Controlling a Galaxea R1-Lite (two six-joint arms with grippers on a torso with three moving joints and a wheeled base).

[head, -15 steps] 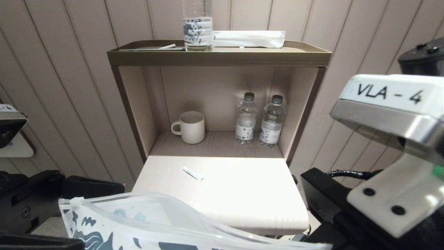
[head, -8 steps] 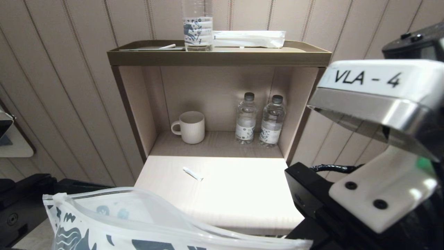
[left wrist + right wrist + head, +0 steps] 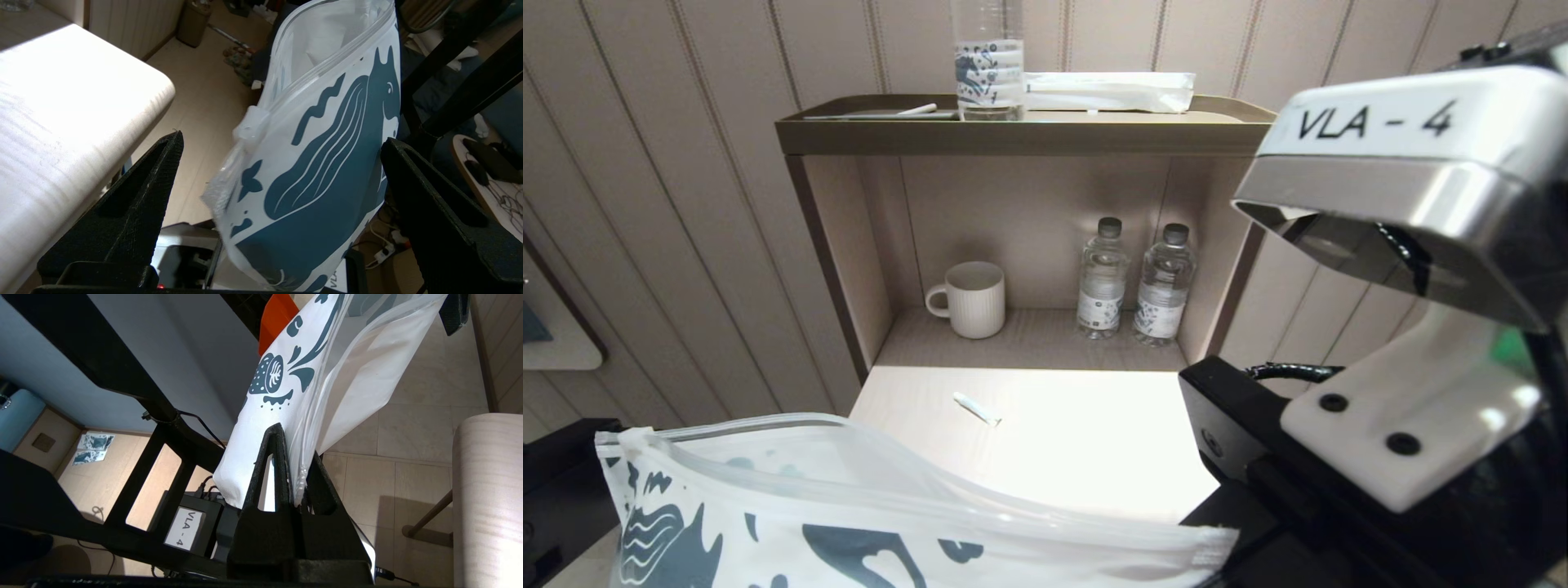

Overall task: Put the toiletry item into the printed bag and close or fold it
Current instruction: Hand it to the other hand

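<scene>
The toiletry item [image 3: 976,408], a slim white stick, lies on the pale table top [image 3: 1094,457] left of its middle. The printed bag [image 3: 849,523] hangs in the air in front of the table's near edge, its zip mouth gaping. My right gripper [image 3: 296,473] is shut on one end of the bag [image 3: 286,396] at the zip strip. My left gripper [image 3: 282,138] is open, and the bag's other end [image 3: 327,171], with the zip slider [image 3: 251,122], sits between its spread fingers [image 3: 143,192] without being pinched.
A mug [image 3: 972,298] and two water bottles [image 3: 1131,278] stand in the shelf niche behind the table. The top tray [image 3: 1029,135] holds a clear horse-print bottle [image 3: 988,73], a long white packet [image 3: 1107,90] and a small stick [image 3: 916,109]. My right arm [image 3: 1380,367] fills the right side.
The bag has risen and shifted left. My right arm has moved up and leftward with it. My left arm has slid left, almost out of the head view.
</scene>
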